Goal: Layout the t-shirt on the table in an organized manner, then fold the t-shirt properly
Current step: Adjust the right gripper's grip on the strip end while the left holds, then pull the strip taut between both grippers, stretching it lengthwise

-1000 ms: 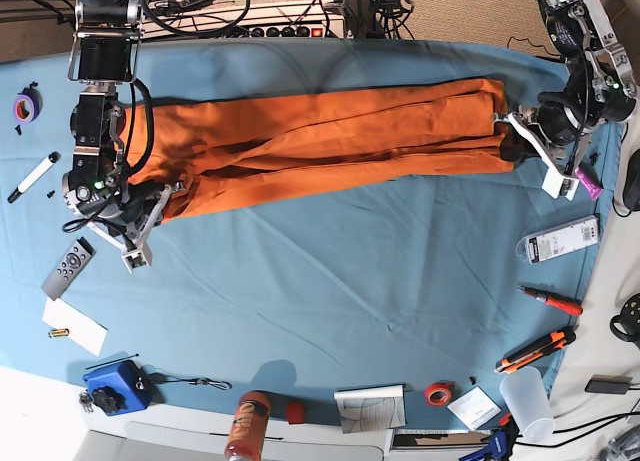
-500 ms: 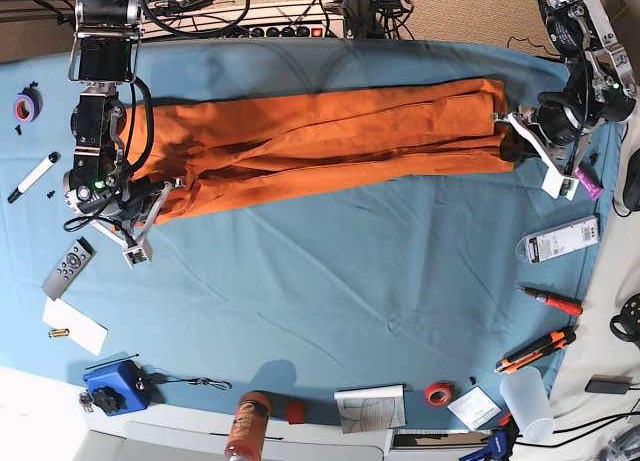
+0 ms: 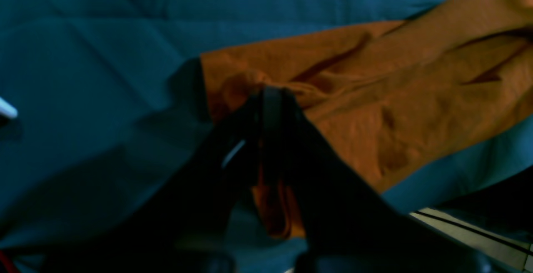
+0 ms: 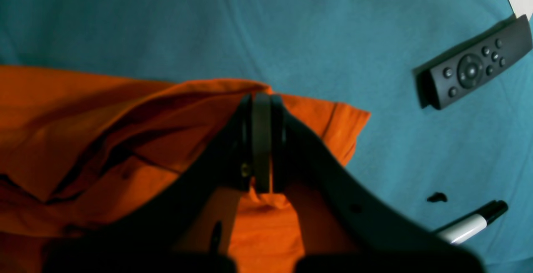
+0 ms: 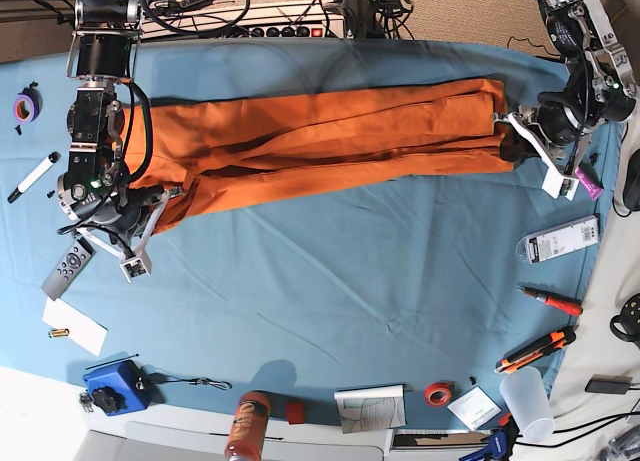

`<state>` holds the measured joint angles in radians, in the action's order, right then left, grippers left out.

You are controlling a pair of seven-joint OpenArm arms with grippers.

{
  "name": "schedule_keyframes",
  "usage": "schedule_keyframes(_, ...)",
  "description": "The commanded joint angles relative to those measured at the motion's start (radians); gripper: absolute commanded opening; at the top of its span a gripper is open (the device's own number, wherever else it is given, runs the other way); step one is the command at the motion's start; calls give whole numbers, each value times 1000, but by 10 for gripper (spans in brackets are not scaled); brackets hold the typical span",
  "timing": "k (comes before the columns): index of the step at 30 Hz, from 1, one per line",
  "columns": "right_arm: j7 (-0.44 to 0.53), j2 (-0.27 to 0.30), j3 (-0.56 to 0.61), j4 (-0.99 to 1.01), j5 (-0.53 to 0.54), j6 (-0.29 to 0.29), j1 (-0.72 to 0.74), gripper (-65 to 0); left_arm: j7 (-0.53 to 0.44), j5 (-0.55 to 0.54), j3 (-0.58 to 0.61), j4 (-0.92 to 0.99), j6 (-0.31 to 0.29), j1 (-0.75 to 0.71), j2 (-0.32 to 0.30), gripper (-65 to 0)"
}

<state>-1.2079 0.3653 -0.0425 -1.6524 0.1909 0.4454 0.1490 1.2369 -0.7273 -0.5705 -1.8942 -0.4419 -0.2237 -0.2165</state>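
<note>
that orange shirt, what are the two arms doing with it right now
A two-armed robot has the orange t-shirt stretched out long across the teal-covered table, one gripper at each end. The left gripper is shut on fabric at one end, and the right gripper is shut on the shirt's edge at the other. The shirt is bunched into lengthwise folds, not yet laid flat. A remote and a marker lie nearby.

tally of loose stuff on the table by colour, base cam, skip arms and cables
Orange: 4, the t-shirt, screwdriver, utility knife, bottle
Purple: 2, tape roll, small tube
Red: 2, tape roll, small block
Blue: 1, box
White or clear: 6, marker, two paper sheets, plastic cup, card, package
Grey: 1, remote
Total: 16
</note>
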Motion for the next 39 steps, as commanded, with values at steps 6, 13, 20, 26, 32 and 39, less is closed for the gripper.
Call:
schedule_keyframes(6, 9, 15, -5, -22, 3, 3, -51, -650, -10, -18, -3, -18, -4, 4, -11, -650)
schedule_keyframes(13, 32, 15, -5, -190, 2, 2, -141, -650, 4, -18, -3, -18, -3, 4, -11, -650)
schedule_keyframes(20, -23, 15, -13, -292, 3, -14, -150, -650, 21, -44, -3, -18, -1, -9, -10, -650)
schedule_keyframes(26, -60, 15, -100, -298, 39, -10, -161, -650, 24, -52, -3, -19, -3, -42, -11, -650)
schedule_keyframes(32, -125, 15, -272, -298, 260, 68, -218, -650, 29, -52, -3, -21, -3, -48, -10, -650)
schedule_keyframes(39, -188, 15, -478, -298, 459, 145, -270, -650, 42, -52, -3, -77, -3, -81, -10, -650)
